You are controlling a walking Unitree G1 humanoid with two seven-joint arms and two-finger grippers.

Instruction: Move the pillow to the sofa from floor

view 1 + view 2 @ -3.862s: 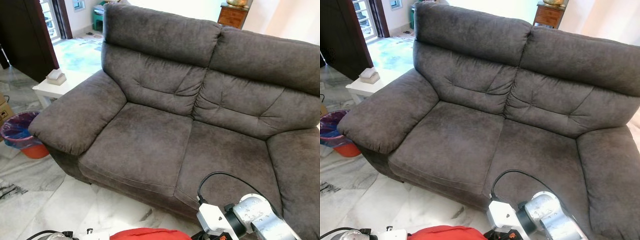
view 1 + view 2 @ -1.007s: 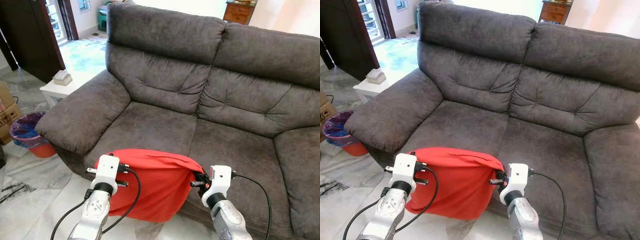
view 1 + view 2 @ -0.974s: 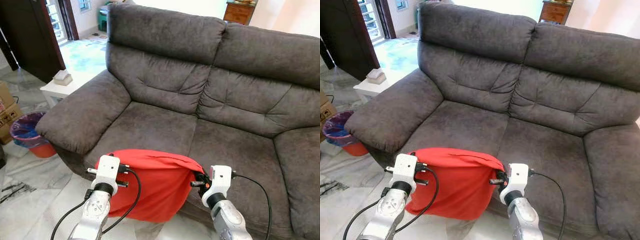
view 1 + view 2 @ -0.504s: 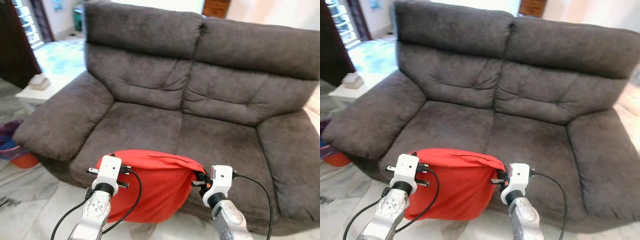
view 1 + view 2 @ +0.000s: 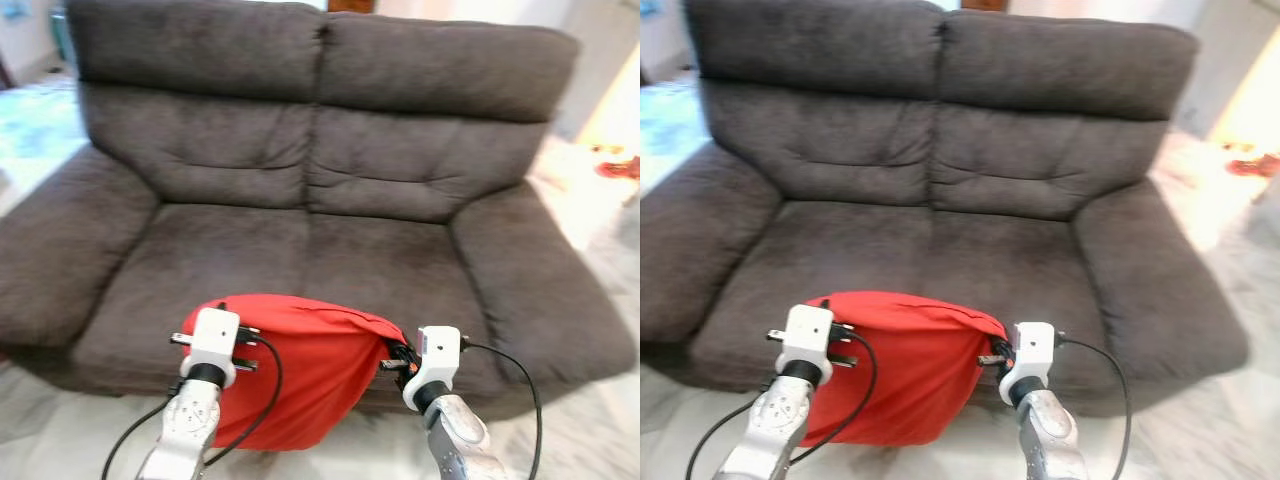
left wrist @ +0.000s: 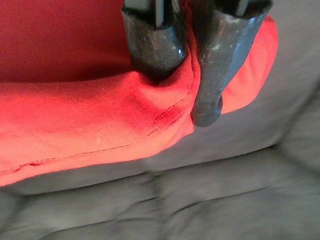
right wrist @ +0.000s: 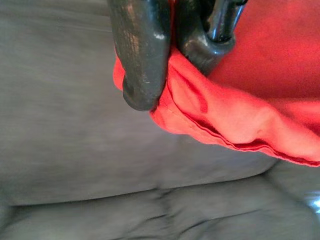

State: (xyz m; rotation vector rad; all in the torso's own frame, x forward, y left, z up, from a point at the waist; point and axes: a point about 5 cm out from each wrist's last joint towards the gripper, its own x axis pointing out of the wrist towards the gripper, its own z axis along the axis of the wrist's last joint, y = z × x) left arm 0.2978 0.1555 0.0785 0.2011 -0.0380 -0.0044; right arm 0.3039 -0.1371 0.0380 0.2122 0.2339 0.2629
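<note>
Pillow (image 5: 300, 370) (red, limp, hanging like a sack) is held up off the floor at the front edge of the grey sofa (image 5: 300, 170), slung between both arms. The left gripper (image 6: 186, 75) pinches one top corner of the fabric between its black fingers; the right gripper (image 7: 167, 60) is clamped on the opposite corner.

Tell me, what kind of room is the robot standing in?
Most likely a living room in a home. A big grey two-seat sofa stands on a shiny marble-look floor, and the robot holds a red pillow in front of it, the left pincer and right pincer each pinching an edge.
</note>
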